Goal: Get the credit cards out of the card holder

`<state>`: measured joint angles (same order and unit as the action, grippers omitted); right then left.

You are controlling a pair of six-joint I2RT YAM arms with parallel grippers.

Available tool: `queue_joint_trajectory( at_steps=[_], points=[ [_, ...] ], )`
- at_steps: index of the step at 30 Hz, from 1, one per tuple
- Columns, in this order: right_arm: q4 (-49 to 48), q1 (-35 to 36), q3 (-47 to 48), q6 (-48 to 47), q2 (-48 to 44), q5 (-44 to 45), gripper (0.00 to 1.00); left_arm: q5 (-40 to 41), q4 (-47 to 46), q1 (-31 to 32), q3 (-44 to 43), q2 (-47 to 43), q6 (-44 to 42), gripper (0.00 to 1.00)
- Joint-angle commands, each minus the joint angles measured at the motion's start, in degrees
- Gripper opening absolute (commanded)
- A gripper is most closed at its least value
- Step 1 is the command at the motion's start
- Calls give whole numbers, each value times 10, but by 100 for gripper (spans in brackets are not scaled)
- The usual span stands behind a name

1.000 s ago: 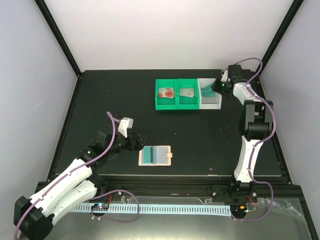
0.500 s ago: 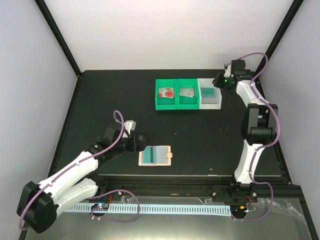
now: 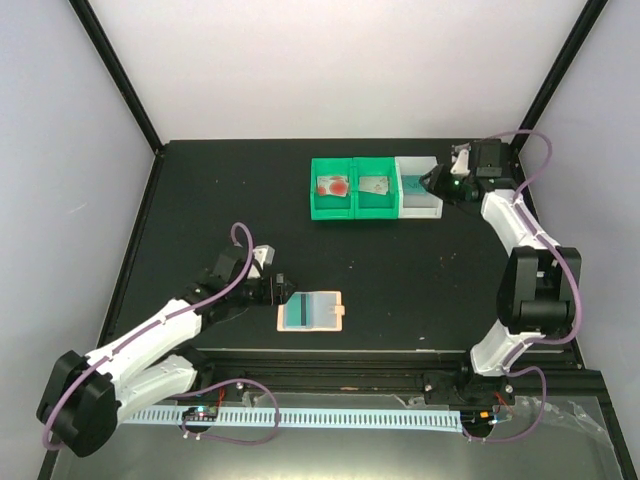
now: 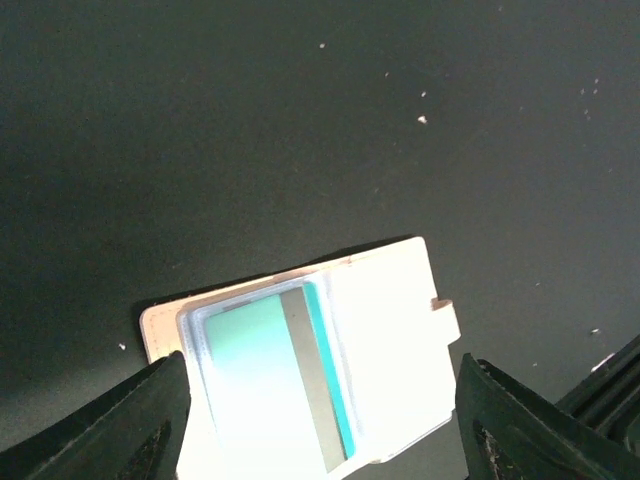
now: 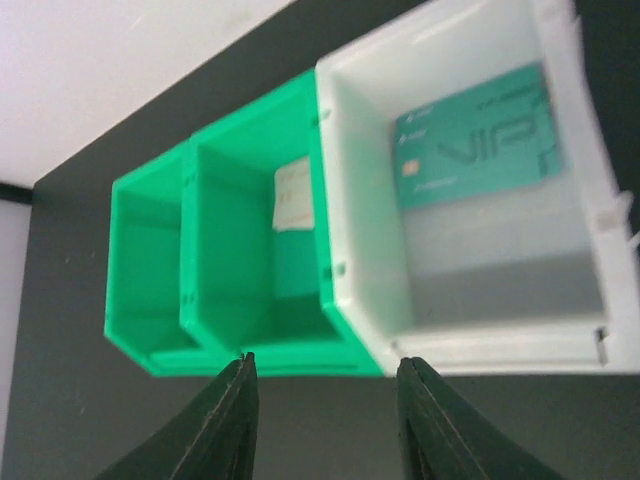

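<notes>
Card holder, flat peach bifold, lies open by wide-open, empty left gripper. Right gripper, narrower and empty, overlooks glossy white bin.

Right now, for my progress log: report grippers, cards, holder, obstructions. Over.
Left gripper open, at card holder. Right gripper open, empty, by white bin. Three cards in bins; fourth card sits in holder. Nothing in the way.

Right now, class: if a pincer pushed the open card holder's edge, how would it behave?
The card holder lies flat and thin, so it would probably slide rather than tip. Lifted by one half, it may flop at its fold. The teal card inside likely stiffens that side.
</notes>
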<state>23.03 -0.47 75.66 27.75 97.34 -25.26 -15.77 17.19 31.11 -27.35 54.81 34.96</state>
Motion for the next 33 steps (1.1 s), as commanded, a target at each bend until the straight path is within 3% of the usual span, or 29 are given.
queue_joint_trajectory(
  at_steps=[1, 5, 19, 23, 27, 33],
  points=[
    [-17, 25, -53, 15, -29, -45, 41, -21, -25, -4, 15, 12, 5, 69],
    [-47, 47, -129, 15, -71, -44, 41, -17, -26, -4, 25, 14, -4, 59],
    [-80, 188, -303, 0, -186, -11, 43, -45, -107, -5, 61, 106, 41, 55],
    [-109, 245, -343, 28, -218, 2, 43, -57, -132, -4, 66, 130, 46, 47],
    [-151, 296, -378, 67, -240, 21, 43, -101, -183, -4, 82, 155, 67, 31],
    [-177, 378, -392, 100, -245, 49, 43, -126, -237, 11, 97, 174, 103, 24]
  ],
)
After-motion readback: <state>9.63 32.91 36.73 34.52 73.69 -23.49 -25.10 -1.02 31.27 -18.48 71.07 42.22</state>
